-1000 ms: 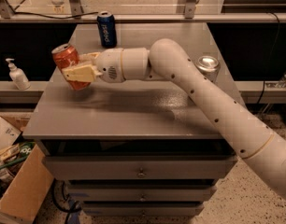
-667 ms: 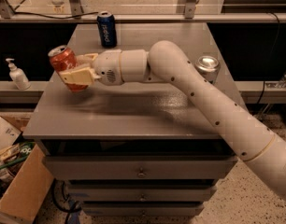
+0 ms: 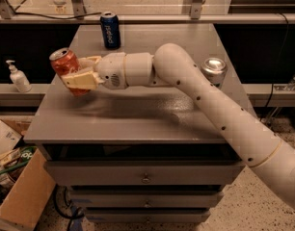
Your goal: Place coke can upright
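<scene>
The red aluminium coke can point(image 3: 63, 64), clamped in the white arm's two-finger gripper point(image 3: 75, 71) over the left side of the grey table top point(image 3: 138, 117), has swung a little since a second ago. Its silver top has moved leftward, so the can now leans further to the left. The gripper has turned slightly with it. Most of the shift came early, with barely any afterwards.

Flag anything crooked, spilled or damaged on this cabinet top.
Only the coke can stands out: gripped in the hand near the left edge of the cabinet, it tilts with its top leaning left. The blue can and silver can stand upright; no spill shows.
</scene>
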Motion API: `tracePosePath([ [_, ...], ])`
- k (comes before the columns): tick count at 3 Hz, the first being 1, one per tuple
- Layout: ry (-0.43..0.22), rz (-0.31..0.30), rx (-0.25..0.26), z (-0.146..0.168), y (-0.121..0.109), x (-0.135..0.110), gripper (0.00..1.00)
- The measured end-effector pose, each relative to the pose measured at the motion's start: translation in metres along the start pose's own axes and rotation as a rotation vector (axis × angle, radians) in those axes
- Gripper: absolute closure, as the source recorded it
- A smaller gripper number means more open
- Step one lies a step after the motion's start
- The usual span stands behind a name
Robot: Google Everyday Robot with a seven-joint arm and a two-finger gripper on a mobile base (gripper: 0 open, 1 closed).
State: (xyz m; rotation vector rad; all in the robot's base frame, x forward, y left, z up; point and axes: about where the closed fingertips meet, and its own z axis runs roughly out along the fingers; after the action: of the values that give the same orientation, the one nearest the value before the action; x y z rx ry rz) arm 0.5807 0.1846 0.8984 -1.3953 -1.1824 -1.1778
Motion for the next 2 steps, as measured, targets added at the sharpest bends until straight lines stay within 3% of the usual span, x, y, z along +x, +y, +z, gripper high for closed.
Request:
tracePosePath([
  [2,0.03,-0.044,0.053,0.0105,-0.0106,-0.008,1.0],
])
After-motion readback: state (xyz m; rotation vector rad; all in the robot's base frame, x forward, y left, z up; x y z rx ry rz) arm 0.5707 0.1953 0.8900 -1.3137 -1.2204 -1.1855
